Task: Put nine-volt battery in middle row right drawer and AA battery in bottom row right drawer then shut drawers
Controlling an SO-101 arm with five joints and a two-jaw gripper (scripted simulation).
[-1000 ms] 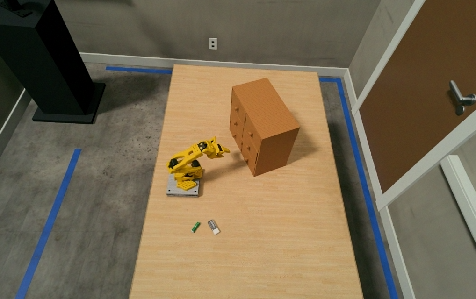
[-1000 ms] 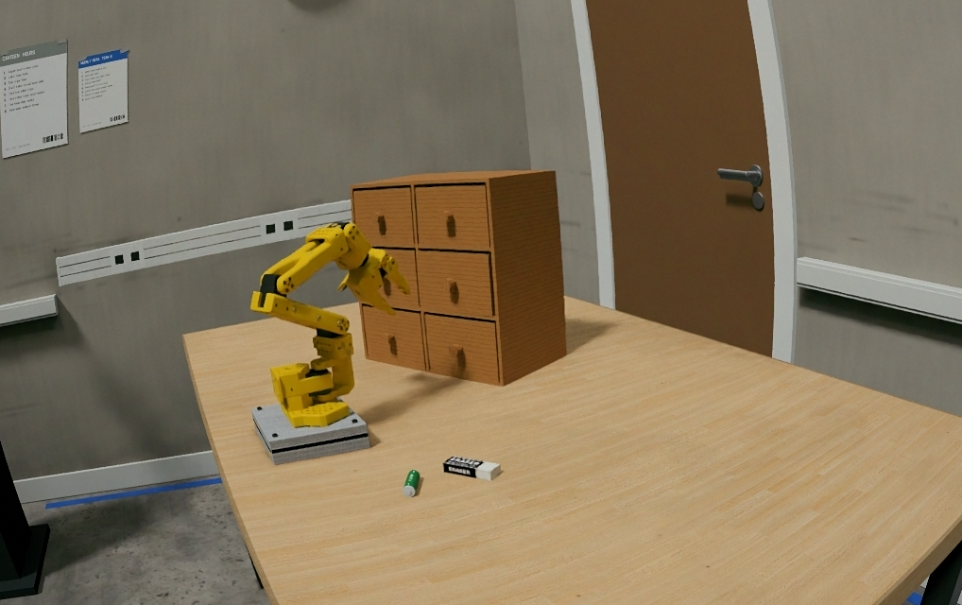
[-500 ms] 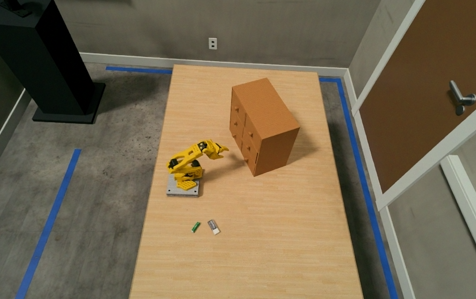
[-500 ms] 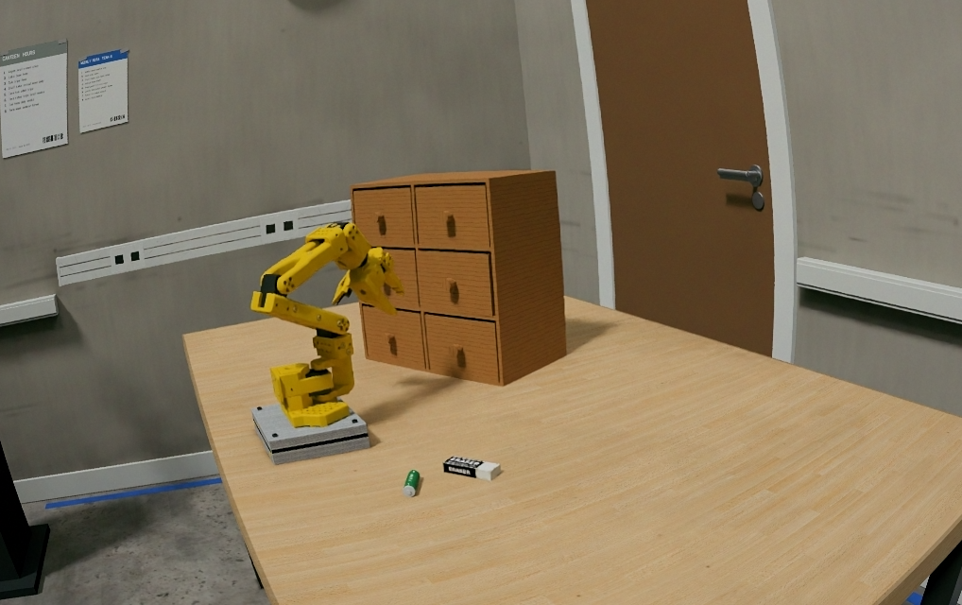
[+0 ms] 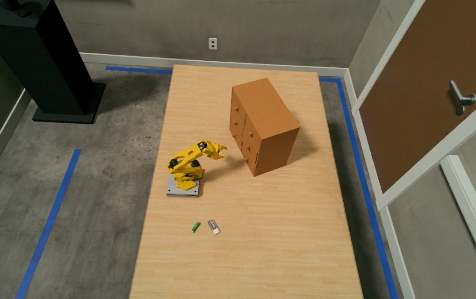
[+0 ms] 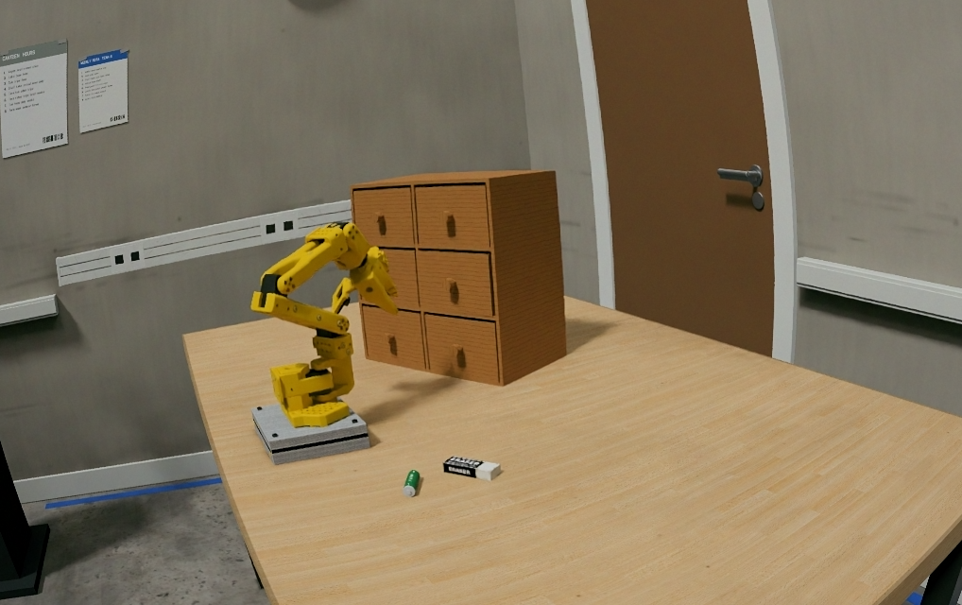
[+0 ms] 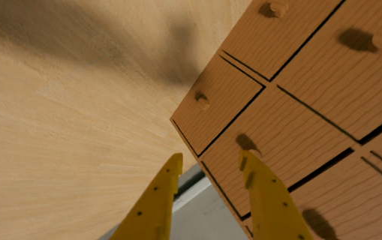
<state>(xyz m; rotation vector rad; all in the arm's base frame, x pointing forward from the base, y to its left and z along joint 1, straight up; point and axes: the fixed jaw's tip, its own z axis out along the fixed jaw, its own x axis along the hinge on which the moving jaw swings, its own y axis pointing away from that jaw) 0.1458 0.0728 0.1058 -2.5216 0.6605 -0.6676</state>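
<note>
The green AA battery (image 5: 195,227) (image 6: 411,483) lies on the table in front of the arm's base. No nine-volt battery shows in any view. The brown chest (image 5: 266,111) (image 6: 526,278) has three rows of two drawers, and all look shut. The middle row's right drawer (image 6: 475,278) (image 7: 330,86) and the bottom row's right drawer (image 6: 479,349) (image 7: 263,49) look flush with the front. My gripper (image 5: 224,152) (image 6: 366,308) (image 7: 212,161) is partly open and empty, in the air before the drawer fronts. In the wrist view one finger overlaps the middle right drawer's knob; contact cannot be told.
A black and white eraser (image 5: 213,226) (image 6: 472,468) lies beside the AA battery. The arm's grey base plate (image 5: 182,191) (image 6: 319,443) stands near the table's left edge. The chest stands on the table (image 5: 269,241) (image 6: 695,451), toward its far end.
</note>
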